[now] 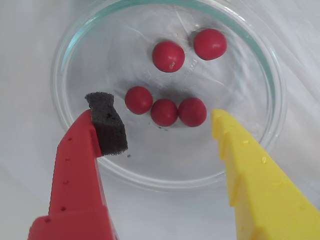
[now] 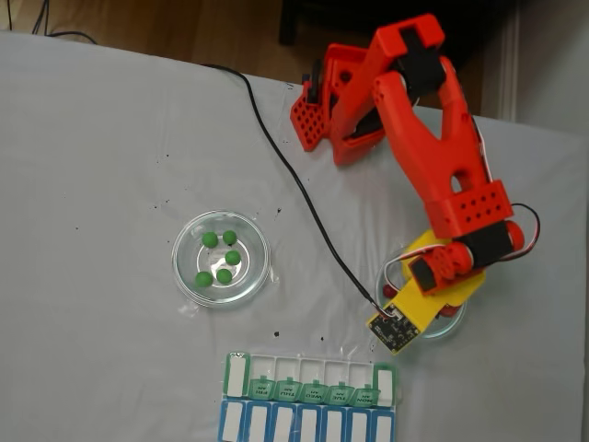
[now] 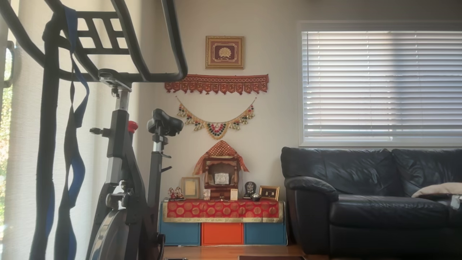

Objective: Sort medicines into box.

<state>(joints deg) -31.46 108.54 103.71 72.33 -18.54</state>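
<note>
Legible text: none.

Pill organiser (image 2: 311, 378), fixed view: the translucent green lids (image 2: 314, 391) carry dark printed labels, too small and blurred to make out.

Small circuit board (image 2: 393, 328) at the arm's wrist, fixed view: pale markings, unreadable.

Framed picture (image 3: 224, 52) on the wall, other view: a gold emblem, no lettering discernible.
</note>
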